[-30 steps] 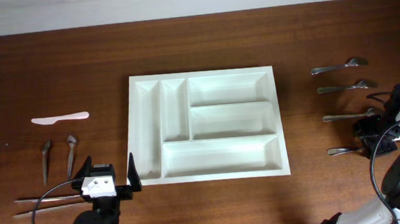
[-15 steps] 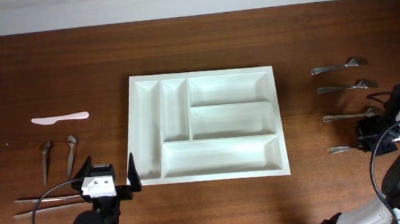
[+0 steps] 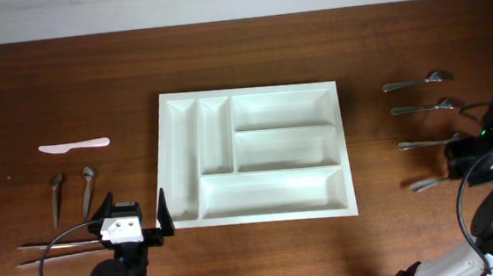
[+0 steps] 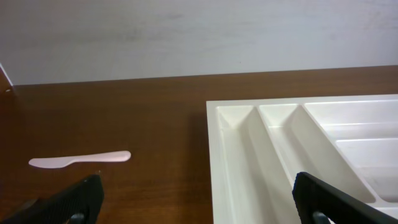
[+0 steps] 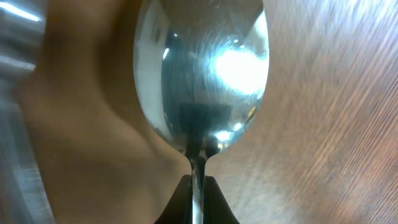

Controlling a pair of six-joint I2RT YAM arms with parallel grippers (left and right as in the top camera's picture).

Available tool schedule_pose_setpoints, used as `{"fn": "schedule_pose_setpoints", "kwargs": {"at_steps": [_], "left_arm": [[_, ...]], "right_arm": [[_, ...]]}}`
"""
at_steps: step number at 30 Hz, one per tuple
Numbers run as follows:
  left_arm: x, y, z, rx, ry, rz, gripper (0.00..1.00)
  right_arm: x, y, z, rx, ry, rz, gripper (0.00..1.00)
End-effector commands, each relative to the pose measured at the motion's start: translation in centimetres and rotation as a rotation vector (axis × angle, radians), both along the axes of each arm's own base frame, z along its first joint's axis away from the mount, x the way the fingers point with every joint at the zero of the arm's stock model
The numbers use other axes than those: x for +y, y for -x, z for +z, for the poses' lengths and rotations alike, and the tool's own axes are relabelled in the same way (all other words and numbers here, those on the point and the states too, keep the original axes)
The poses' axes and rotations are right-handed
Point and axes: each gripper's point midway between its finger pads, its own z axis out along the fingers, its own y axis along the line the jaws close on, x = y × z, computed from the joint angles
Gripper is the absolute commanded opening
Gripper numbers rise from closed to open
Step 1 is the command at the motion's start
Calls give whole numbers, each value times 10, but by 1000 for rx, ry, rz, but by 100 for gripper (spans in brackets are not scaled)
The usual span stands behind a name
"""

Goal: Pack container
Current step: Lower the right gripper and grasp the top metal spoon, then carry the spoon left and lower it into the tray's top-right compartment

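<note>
The brown wooden table (image 3: 249, 58) fills my overhead feed. At its middle the container (image 3: 273, 191) lies flat, and all five of its compartments show bare white floors. My left gripper (image 3: 135, 215) sits near the tray's lower-left corner with its jaws spread wide and nothing between them. On the far right my right gripper (image 3: 456, 164) is pinched onto the handle of a spoon (image 5: 202, 74). Its bowl fills the wrist view, and I cannot tell whether it is off the wood. Three more spoons (image 3: 420, 107) lie in a column above it. On the left lie a pale knife (image 3: 73, 145), two small spoons (image 3: 57, 193) and chopsticks (image 3: 57, 250).
</note>
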Motion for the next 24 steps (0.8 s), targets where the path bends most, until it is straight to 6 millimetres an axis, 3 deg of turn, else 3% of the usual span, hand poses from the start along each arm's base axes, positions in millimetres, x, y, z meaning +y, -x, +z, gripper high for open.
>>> {"fn": "schedule_pose_setpoints", "kwargs": {"at_steps": [1,5,9,12,17,20,24], "left_arm": [[2,0,-2,-2,-16,9,99],[2,0,-2,-2,-16,9,99],[2,0,-2,-2,-16,9,99],[2,0,-2,-2,-16,9,99],[2,0,-2,-2,-16,9,99],[2,0,-2,-2,-16,9,99],[2,0,-2,-2,-16,9,99]], "right_arm": [[-15,-30,32,-56,68,21,4],[-8,-56,58,-110,77,65,4],[23,-95,89,-216,24,112,4],[62,-129,113,-317,-37,164,4],[127,-165,136,-400,-74,194,4],[168,-175,138,-419,-98,213,4],[205,-177,137,-408,-83,225,4]]}}
